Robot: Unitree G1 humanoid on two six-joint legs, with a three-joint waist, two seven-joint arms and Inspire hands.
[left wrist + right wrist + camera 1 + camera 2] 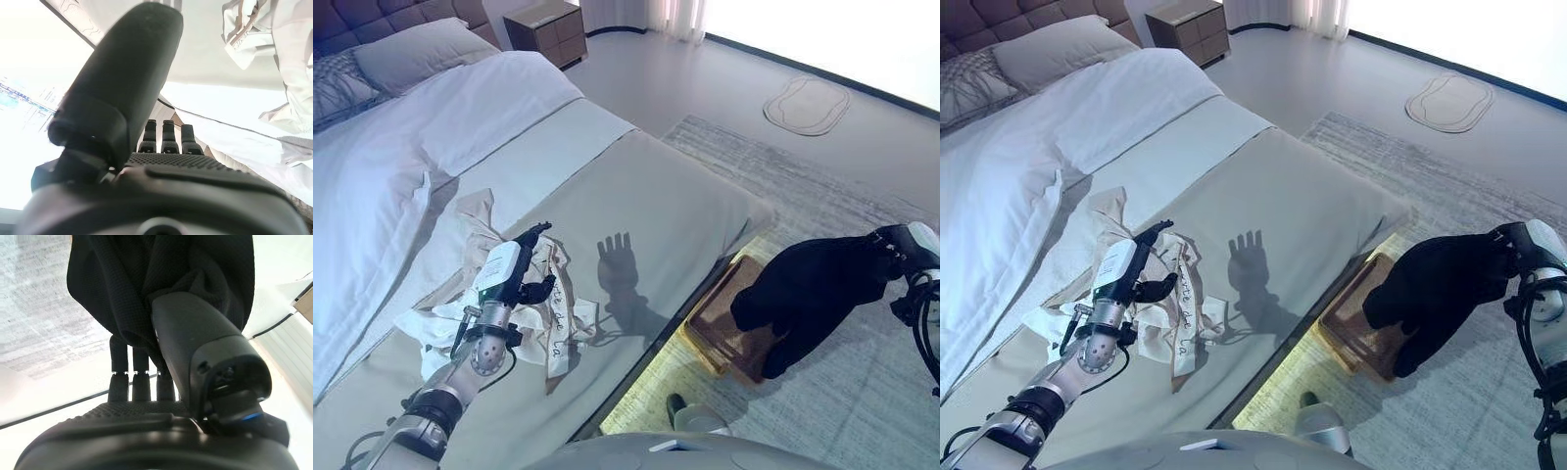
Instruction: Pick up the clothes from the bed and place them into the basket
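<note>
Over on the left, the left hand (514,269) is hovering above a crumpled white garment (475,294) lying on the near part of the bed (636,196), fingers straight and relaxed, gripping nothing. Further back the white duvet (401,147) and pillows (406,49) are sitting at the head end, with a nightstand (548,29) beyond. Moving right, the wicker basket (729,318) is sitting on the rug (822,186) just beside the bed's edge. On the far right, the right hand (891,245) is pinching a black garment (808,289), which is dangling right over the basket.
</note>
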